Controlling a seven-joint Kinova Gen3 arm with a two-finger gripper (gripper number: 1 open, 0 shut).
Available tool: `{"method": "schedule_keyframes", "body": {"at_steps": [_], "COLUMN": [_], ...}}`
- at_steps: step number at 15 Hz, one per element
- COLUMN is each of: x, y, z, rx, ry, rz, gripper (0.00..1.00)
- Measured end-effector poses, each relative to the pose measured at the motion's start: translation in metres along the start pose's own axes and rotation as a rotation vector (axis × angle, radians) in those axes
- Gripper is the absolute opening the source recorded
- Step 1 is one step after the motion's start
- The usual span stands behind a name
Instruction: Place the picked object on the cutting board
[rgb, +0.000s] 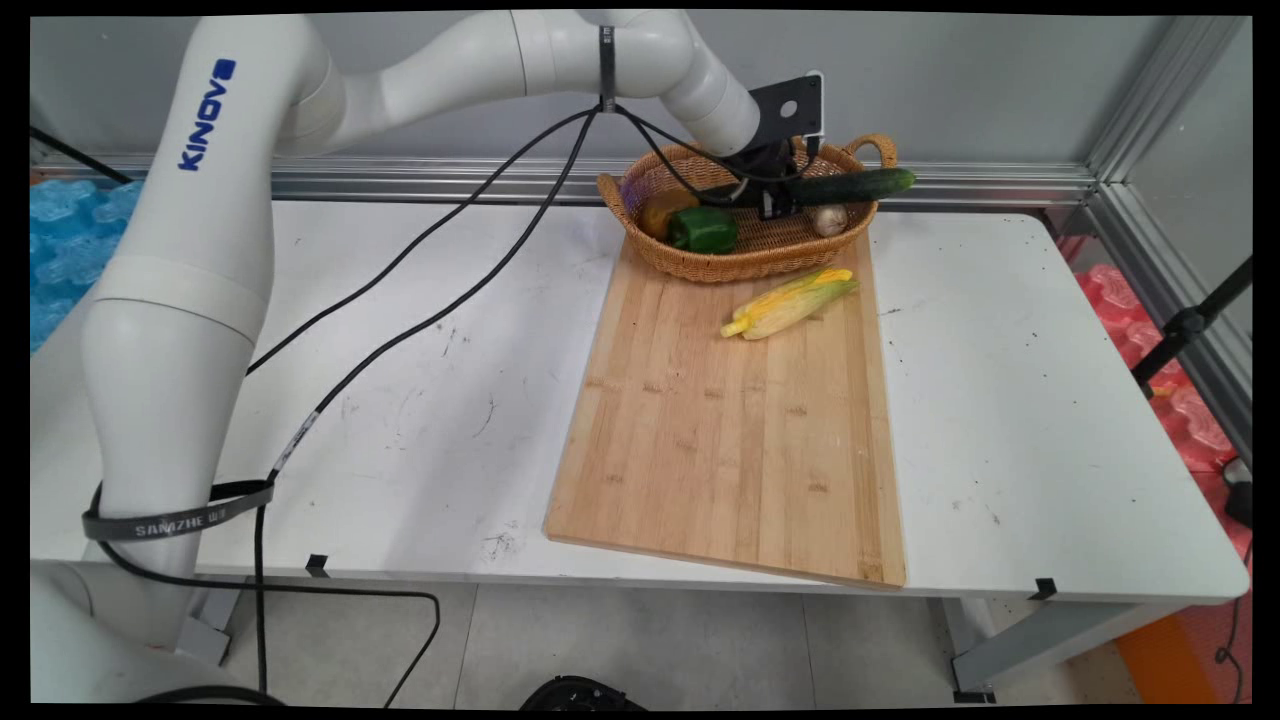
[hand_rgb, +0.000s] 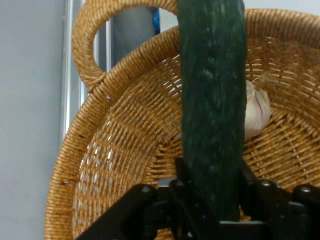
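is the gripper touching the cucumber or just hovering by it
Touching. In the hand view the gripper has its fingers pressed against both sides of the cucumber.

Two cams: fixed overhead-front, plus hand-mounted close-up.

Main view sits above the table's (rgb: 1000, 420) near edge, looking down and across to the back wall; takes in the whole tabletop, cutting board (rgb: 730, 420) and floor strip at the front. Hand view rides on the gripper (hand_rgb: 212, 200), looks along the fingers at very close range, linkage along its bottom edge. Shared area: the wicker basket (rgb: 745, 262) at the table's far side, with the cucumber (rgb: 860, 185) and garlic bulb (rgb: 829, 220); hand view shows only that basket's (hand_rgb: 120, 145) inside, one handle, the cucumber (hand_rgb: 212, 90) and garlic (hand_rgb: 256, 112).
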Motion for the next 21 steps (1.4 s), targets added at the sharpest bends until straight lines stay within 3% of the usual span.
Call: {"method": "schedule_keyframes", "body": {"at_steps": [5, 13, 17, 21], "x": [0.005, 0.031, 0.046, 0.060], "y": [-0.005, -0.009, -0.004, 0.009], "z": [-0.007, -0.066, -0.107, -0.149], "rx": [0.016, 0.039, 0.029, -0.008], "ry": [0.008, 0.061, 0.079, 0.080], "rz": [0.052, 0.074, 0.059, 0.021], "gripper": [0.00, 0.00, 0.00, 0.00]}}
